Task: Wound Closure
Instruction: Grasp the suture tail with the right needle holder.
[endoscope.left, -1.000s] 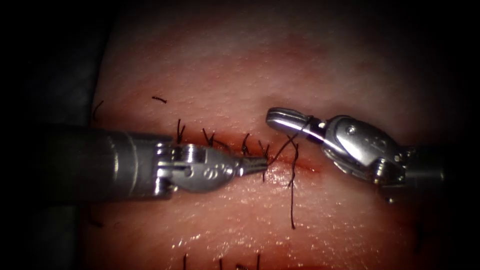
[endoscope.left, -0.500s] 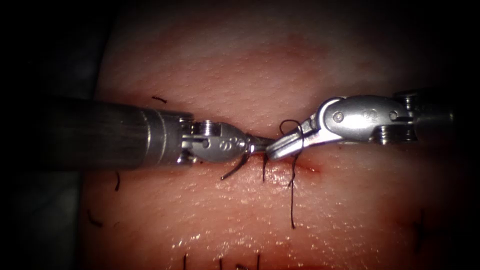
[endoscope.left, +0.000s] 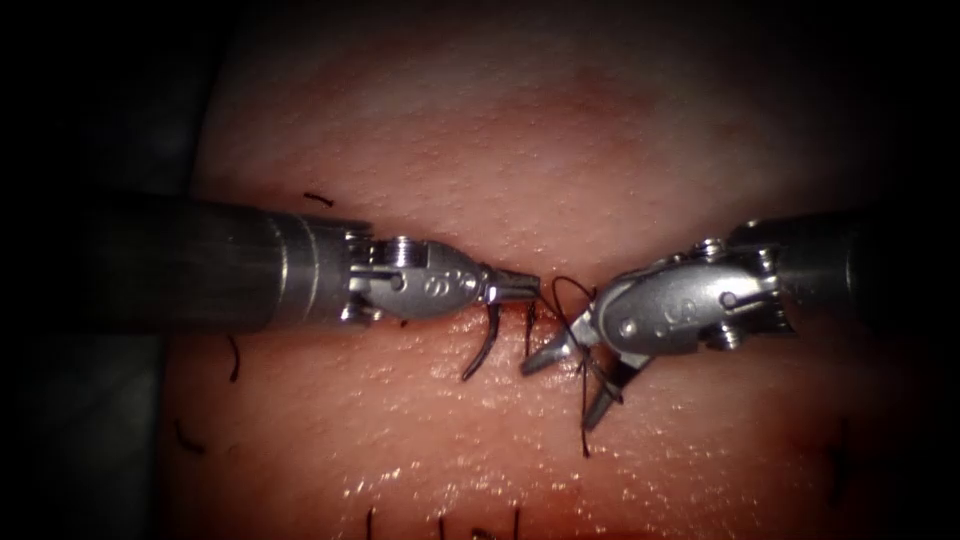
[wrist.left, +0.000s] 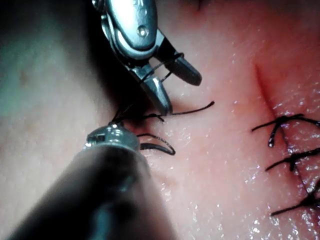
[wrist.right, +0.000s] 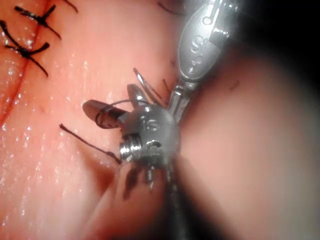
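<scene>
Right gripper (endoscope.left: 570, 385) spread since; thread (wrist.left: 160, 67) looped round it.

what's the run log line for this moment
left gripper: shut on needle end | needle: clear of tissue | right gripper: open, empty, thread looped around it

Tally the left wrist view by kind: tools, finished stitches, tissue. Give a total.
Tools: 2 (left tool shut on the thread; right tool open, thread looped round it)
Finished stitches across the cut: 3
Tissue: 1
Total: 6
</scene>
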